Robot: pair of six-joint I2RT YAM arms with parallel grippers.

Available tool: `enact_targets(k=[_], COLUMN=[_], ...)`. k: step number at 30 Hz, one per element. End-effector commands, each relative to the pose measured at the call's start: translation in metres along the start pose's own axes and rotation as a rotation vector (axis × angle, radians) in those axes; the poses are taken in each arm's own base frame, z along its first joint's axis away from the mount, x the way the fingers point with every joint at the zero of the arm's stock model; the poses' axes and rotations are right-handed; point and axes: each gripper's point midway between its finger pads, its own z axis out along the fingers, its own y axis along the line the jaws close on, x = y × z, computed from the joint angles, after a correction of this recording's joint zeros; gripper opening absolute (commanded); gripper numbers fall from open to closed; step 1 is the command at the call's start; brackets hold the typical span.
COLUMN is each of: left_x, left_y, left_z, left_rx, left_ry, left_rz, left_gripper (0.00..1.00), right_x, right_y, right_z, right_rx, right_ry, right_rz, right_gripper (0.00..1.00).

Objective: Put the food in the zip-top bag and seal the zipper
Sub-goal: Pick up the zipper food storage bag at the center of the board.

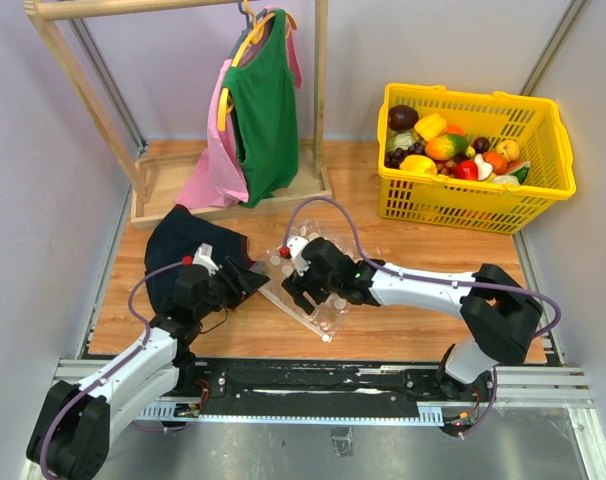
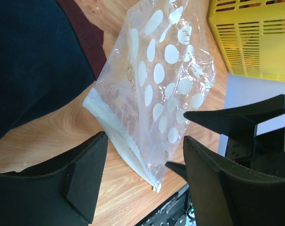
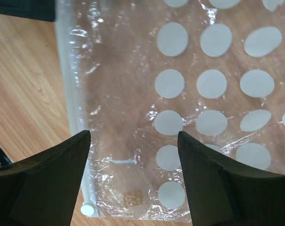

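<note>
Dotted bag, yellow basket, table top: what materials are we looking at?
zip-top bag: thin clear plastic film, glossy; it crinkles and glints, and the wood shows through.
basket: probably rigid moulded plastic, smooth yellow, with slotted walls.
table top: wood or wood-look laminate, matte; grain lines are visible, can't tell which.

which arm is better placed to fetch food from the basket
Likely right. The yellow basket sits on that side, and the right end effector is open above the zip-top bag, holding nothing. The left end effector straddles the zipper, farther off.
</note>
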Motion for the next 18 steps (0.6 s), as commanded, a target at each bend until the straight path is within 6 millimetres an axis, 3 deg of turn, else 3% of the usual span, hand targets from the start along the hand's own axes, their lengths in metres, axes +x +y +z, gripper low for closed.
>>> enact_targets(k=[1, 18], left_x=[0.0, 0.002], left_y=[-0.013, -0.015], left_z=[0.0, 0.0], left_rx=[0.061, 0.077], left_ry=[0.004, 0.015], left_rz=[0.005, -0.004], left_gripper=[0.68, 0.66], right_x=[-0.008, -0.006], right_y=[0.017, 0.033], right_z=[-0.002, 0.027], right_rx=[-0.015, 0.047], right_ry=[-0.048, 0.01], right_rz=[-0.118, -0.192], right_gripper=[0.78, 0.74])
